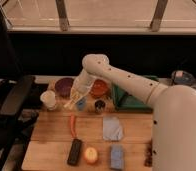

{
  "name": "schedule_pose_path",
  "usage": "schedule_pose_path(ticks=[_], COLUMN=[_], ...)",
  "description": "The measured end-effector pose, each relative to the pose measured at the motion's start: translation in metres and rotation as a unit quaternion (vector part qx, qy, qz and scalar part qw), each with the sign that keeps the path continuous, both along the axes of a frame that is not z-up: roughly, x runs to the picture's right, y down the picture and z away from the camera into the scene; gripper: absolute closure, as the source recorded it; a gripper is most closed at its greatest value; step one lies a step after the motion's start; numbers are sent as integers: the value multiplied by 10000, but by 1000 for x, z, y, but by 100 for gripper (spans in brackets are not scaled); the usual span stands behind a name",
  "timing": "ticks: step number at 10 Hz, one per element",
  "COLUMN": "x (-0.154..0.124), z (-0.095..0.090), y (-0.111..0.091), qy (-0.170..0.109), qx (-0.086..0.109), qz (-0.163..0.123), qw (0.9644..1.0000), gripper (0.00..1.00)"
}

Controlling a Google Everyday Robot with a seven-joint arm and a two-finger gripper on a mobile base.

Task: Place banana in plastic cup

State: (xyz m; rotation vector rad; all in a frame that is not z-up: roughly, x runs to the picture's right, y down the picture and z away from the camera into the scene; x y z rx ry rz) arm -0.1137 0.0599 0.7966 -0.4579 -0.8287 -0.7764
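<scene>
The gripper (76,96) is opening its fingers on the banana (71,103), a pale cream piece that hangs tilted from them, its tip pointing toward 7 o'clock, down over the table edge of the plastic cup (81,103). That small light-blue cup stands just at 3 o'clock of the banana's lower end, touching or nearly touching it; whether the tip is inside the rim cannot be told. At 9 o'clock of the gripper stands a white cup (48,99), and at 11 o'clock a dark purple bowl (64,86). At 2 o'clock sits an orange-red bowl (99,88), and just at 3 o'clock of the blue cup a small dark glass (99,105). The white arm (126,82) runs from the gripper up to an elbow and then toward 4 o'clock. Lower on the wooden table (136,130), at 6 o'clock of the gripper, lie a thin orange-red pepper (73,124), a black block (74,152) and a round yellow-orange fruit (91,155)
</scene>
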Motion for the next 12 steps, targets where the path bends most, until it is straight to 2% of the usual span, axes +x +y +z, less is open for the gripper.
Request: schedule_pose_path(ticks=[1,2,5,8,10,12], x=[3,5,16,29,26,23], z=[5,8,18,32,34,30], y=[4,5,-4,-19,-22,-33], qy=[128,193,383,475,425,452], qx=[-10,9,242,407,464,615], qz=[36,74,258,392,446,474], qw=[9999,9998,9986,9973,9970,9960], gripper=[62,54,24,20,20,20])
